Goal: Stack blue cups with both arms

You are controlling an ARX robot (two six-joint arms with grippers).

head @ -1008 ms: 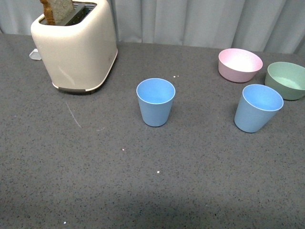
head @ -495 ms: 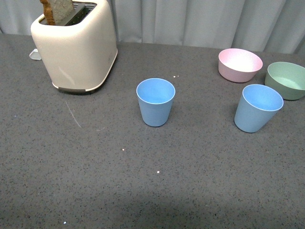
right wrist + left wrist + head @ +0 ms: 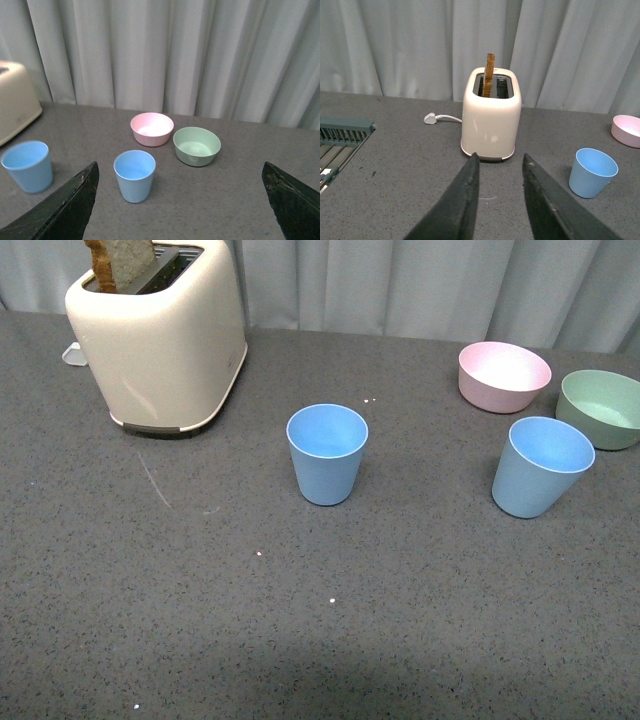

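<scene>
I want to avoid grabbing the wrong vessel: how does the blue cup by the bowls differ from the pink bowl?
The blue cup is light blue; the pink bowl is pink. The cup is tall and narrow, straight-tapered; the bowl is low, wide and rounded. The cup stands nearer the robot, the bowl behind it. Both are upright, empty and handleless.

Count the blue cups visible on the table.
2. One blue cup stands mid-table, right of the toaster; the other blue cup stands further right, in front of the pink bowl and green bowl. No third seems hidden.
</scene>
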